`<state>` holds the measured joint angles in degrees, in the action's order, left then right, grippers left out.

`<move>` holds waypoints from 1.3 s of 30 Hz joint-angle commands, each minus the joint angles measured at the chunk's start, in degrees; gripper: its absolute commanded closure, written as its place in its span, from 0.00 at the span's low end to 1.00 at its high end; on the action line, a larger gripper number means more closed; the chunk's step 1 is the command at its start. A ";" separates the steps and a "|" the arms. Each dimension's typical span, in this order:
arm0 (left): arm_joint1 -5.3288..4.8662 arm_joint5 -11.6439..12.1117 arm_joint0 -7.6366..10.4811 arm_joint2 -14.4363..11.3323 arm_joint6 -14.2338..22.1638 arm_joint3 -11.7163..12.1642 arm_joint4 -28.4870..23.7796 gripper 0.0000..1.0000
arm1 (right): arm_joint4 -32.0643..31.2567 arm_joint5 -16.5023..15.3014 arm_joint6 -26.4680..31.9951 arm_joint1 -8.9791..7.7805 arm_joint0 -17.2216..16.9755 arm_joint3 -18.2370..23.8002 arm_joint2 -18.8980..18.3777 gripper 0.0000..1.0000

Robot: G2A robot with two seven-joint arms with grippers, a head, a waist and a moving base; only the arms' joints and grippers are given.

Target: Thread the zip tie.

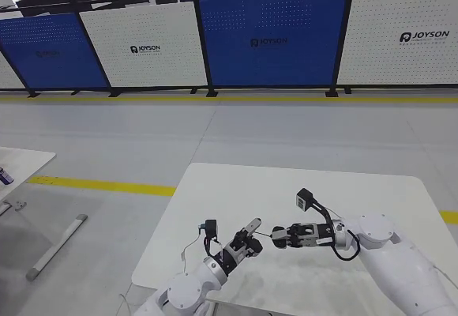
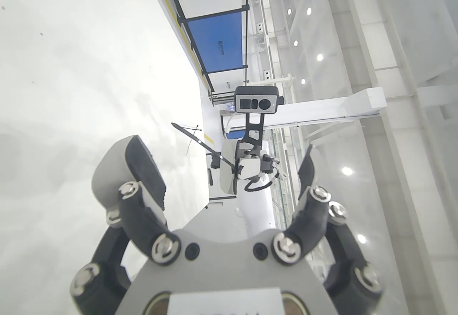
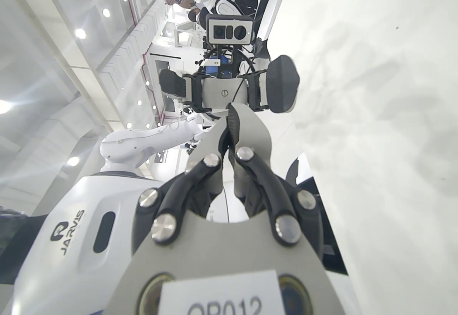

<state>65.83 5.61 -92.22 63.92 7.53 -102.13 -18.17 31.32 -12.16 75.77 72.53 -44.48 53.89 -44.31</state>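
The left tool [image 2: 225, 166] is spread wide, and nothing sits between its two black-padded fingers [image 2: 145, 166]. Straight ahead of it, and apart from it, is the right tool [image 3: 229, 116]. Its fingers [image 3: 247, 123] are pressed together at the tip and pinch one end of the zip tie [image 2: 193, 138].

The tie is a thin dark strip. It sticks out from the right tool's closed tip at a slant, over the white tabletop [image 1: 371, 197]. Its pointed free end lies well out from that tool and touches nothing. The strip is in front of the left tool's open fingers and in line with the gap between them, clear of both pads.

From above, the left tool [image 1: 251, 231] and the right tool [image 1: 279, 236] point tip to tip, just beside each other, above the near part of the tabletop. The tie shows as a thin dark line in the top view. In the right wrist view the left tool [image 3: 222, 87] faces back with its pads held wide apart.

Beyond the tabletop's far edge, a yellow line [image 1: 103, 186] crosses the grey floor. Farther still stands a row of blue and white panels [image 1: 272, 39].
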 commanded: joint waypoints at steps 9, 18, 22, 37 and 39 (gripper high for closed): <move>0.07 0.62 0.39 0.07 0.40 0.63 -0.61 0.00 | 0.00 0.00 0.00 0.00 0.00 0.00 0.00 1.00; 0.50 2.73 1.13 -0.32 -2.22 1.54 0.37 0.60 | 0.00 0.00 0.00 0.00 0.00 0.00 0.00 1.00; 0.51 3.39 0.97 0.00 -2.29 1.61 1.10 0.98 | 0.00 0.00 0.00 0.00 0.00 0.00 0.00 1.00; 0.09 4.96 -0.49 2.19 2.20 1.37 1.14 1.00 | 0.00 0.00 0.00 0.00 0.00 0.00 0.00 1.00; -0.03 5.68 -1.16 2.59 3.32 1.34 0.81 1.00 | 0.00 0.00 0.00 0.00 0.00 0.00 0.00 1.00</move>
<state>65.86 10.90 -92.99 66.29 10.26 -100.77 -17.14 31.32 -12.16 75.77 72.53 -44.48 53.89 -44.31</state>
